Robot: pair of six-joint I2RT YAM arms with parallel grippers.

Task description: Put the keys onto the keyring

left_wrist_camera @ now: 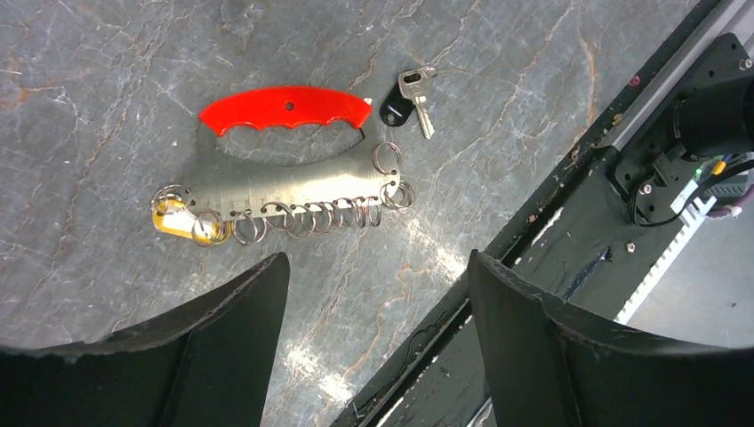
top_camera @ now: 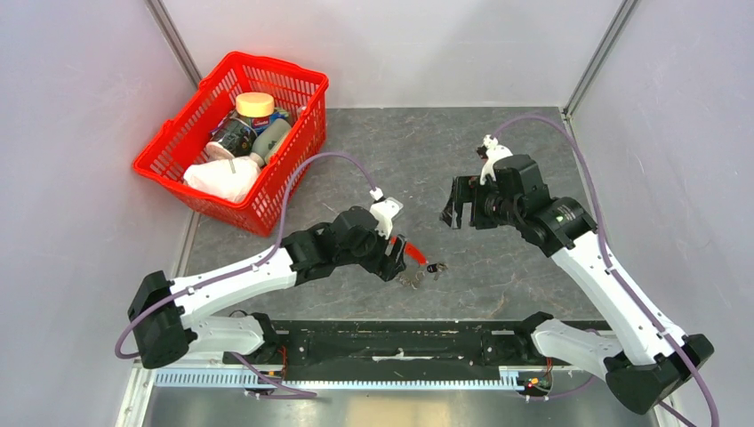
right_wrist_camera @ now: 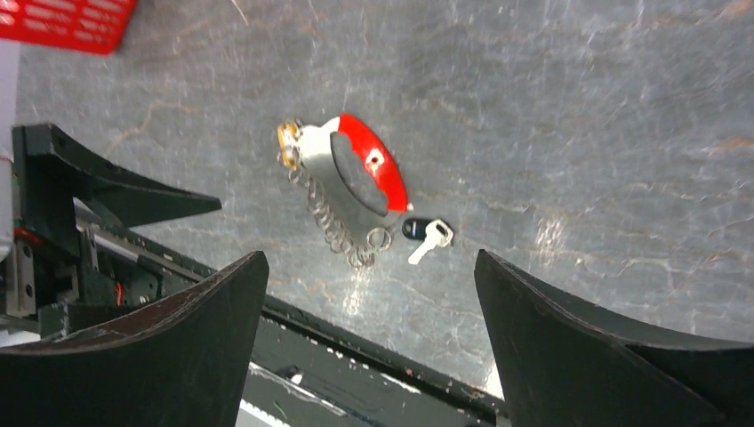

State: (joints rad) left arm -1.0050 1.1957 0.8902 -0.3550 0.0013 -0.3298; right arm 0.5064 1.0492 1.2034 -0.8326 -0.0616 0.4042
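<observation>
Seen from above, the left gripper (top_camera: 392, 258) hangs low over the desk (top_camera: 400, 151) near its front edge, just beside the keyring (top_camera: 414, 257), a flat metal piece with a red grip. The keys (top_camera: 436, 266) show only as a small dark cluster at its right end. The right gripper (top_camera: 455, 212) is held higher and further back, apart from both, and a red basket (top_camera: 227, 207) holding jars (top_camera: 253, 107) sits at the far left. From the left wrist, that gripper's fingers (left_wrist_camera: 222, 347) stand wide apart with nothing between them. The keyring lies flat ahead of them, with a row of small wire rings (left_wrist_camera: 302, 216) along its lower edge. A silver key (left_wrist_camera: 418, 93) with a dark piece (left_wrist_camera: 395, 111) at its head rests loose on the desk just off the right-hand end ring, seemingly not threaded through it. A brassy piece (left_wrist_camera: 178, 221) sits among the rings at the opposite end, though whether it is hooked on cannot be told. From the right wrist, that gripper too is spread wide and empty, looking down on the same keyring and the loose key beside it. The job appears barely begun: neither gripper has hold of anything, the silver key is yet to be picked up and threaded, and at most one piece may already be on a ring.
</observation>
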